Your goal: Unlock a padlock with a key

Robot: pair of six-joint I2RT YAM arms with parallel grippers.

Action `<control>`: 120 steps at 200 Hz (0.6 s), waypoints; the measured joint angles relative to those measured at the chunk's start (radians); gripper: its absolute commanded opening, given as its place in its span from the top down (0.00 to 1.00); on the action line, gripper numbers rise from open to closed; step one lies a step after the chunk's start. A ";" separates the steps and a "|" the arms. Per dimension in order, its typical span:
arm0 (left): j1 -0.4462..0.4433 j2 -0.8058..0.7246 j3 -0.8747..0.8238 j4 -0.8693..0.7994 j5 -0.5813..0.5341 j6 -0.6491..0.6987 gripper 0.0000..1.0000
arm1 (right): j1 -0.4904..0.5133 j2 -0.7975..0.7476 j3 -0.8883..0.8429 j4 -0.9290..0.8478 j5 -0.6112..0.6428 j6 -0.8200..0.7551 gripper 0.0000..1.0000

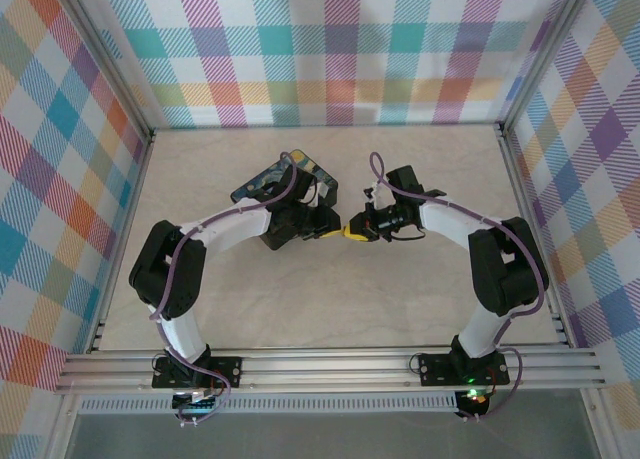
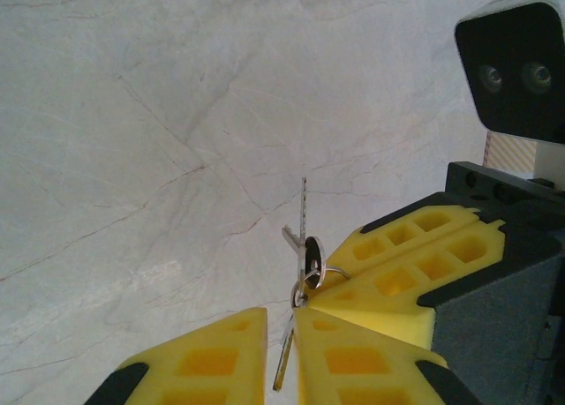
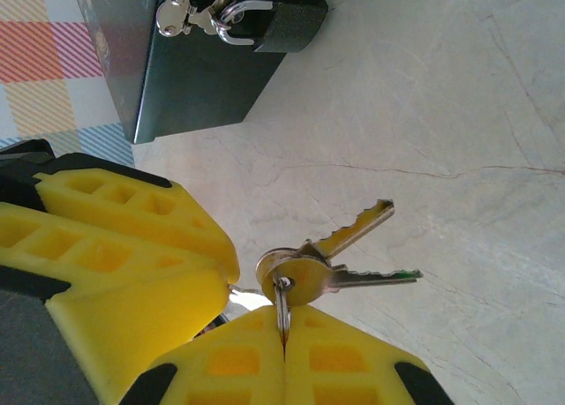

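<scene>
Keys (image 3: 307,277) on one ring are held above the table (image 3: 441,114), between both grippers; right gripper (image 3: 284,321) is clenched on the ring end; left gripper (image 2: 281,327) has its fingers nearly together around one blade, though I cannot tell if they pinch it; padlock (image 3: 291,26) hangs by its shackle from the hasp of the dark box (image 3: 194,78), apart from the keys.

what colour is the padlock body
The padlock body is dark, near black; it shows best in the right wrist view.
</scene>
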 measured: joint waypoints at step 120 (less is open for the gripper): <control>0.003 0.000 0.023 -0.100 0.002 -0.005 1.00 | -0.043 -0.159 0.003 -0.130 0.052 -0.215 0.60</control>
